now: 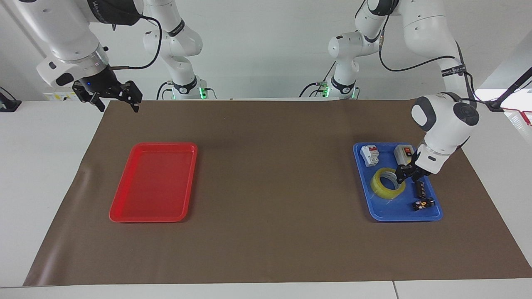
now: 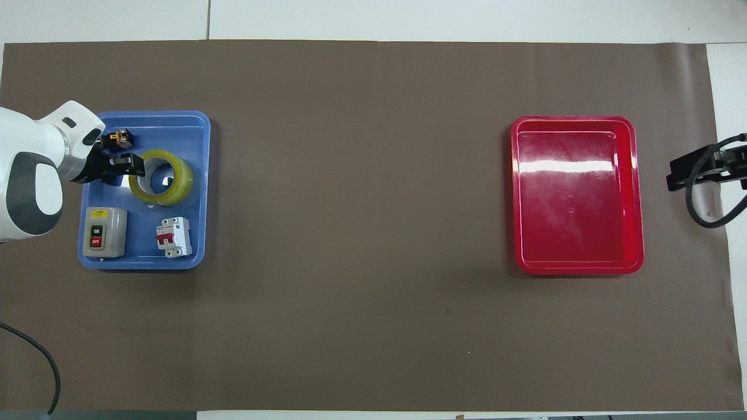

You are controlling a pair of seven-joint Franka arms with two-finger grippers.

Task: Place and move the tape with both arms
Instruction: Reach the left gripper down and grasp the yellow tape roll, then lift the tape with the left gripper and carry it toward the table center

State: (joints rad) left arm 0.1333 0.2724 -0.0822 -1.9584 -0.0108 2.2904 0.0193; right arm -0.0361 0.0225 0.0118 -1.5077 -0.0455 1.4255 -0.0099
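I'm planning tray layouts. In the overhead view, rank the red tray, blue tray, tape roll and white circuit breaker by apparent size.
1. Red tray and blue tray: look about alike, so no ranking between them.
2. Tape roll.
3. White circuit breaker, smallest.

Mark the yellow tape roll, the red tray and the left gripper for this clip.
translucent yellow tape roll (image 2: 175, 185): overhead view, on its outer band.
empty red plastic tray (image 1: 124, 217): facing view, on its rim.
left gripper (image 1: 406, 173): facing view, between its fingertips.

Translucent yellow tape (image 1: 387, 182) (image 2: 161, 177) roll, pale core, lying flat in blue tray (image 1: 386, 216) (image 2: 195, 192)
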